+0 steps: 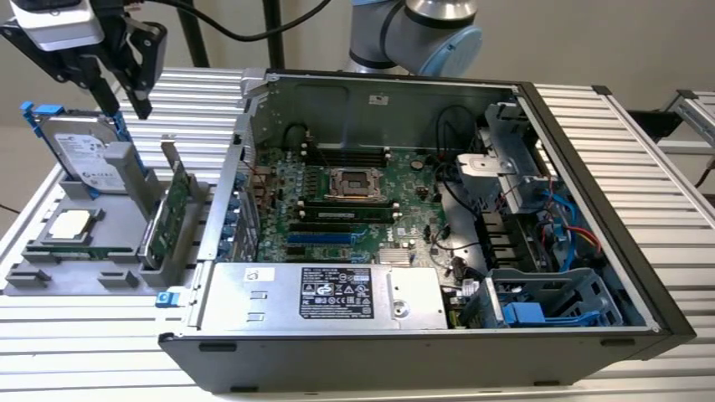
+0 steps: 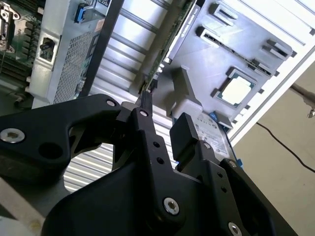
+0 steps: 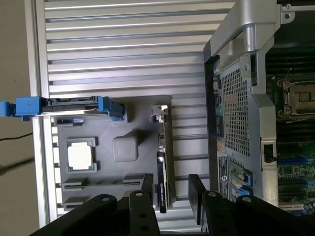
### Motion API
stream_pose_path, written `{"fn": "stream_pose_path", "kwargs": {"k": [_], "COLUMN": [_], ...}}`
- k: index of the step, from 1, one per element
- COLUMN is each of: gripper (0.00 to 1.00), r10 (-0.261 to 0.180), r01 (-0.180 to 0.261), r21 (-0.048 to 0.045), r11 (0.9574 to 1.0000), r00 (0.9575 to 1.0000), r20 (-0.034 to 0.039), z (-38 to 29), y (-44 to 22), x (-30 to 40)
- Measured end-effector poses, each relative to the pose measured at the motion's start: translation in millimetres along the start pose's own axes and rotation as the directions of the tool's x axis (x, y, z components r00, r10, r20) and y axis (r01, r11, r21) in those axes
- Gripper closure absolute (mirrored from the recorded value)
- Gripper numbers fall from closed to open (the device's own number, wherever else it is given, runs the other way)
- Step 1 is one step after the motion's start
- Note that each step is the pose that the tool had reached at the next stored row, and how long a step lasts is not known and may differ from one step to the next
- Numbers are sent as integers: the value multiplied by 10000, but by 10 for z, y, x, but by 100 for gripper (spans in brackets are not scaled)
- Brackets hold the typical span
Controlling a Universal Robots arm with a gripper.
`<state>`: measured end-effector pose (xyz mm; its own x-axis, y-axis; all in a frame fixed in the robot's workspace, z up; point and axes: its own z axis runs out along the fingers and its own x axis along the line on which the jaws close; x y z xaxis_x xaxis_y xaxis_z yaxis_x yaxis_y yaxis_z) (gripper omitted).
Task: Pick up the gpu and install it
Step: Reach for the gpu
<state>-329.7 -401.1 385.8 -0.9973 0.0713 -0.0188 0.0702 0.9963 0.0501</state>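
First wrist view: your gripper (image 3: 172,186) hangs spread and empty above the gpu (image 3: 165,162).
You see the card standing on edge in the grey holder (image 3: 140,123), beneath the gap between the fingers (image 3: 147,184), with the open computer case (image 3: 236,98) beyond.

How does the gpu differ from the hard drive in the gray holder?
The gpu is a thin green card; the hard drive is a thicker silver box. The hard drive carries blue rails; the gpu has a metal end bracket. The gpu stands nearer the case. Both stand on edge in the holder.
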Motion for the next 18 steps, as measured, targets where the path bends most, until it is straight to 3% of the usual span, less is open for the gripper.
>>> {"fn": "stream_pose_path", "kwargs": {"k": [18], "gripper": [0], "r10": [-1], "r01": [1], "r21": [0], "r11": [10000], "r00": [10000], "r20": [0], "z": [47], "y": [-3], "x": [1]}}
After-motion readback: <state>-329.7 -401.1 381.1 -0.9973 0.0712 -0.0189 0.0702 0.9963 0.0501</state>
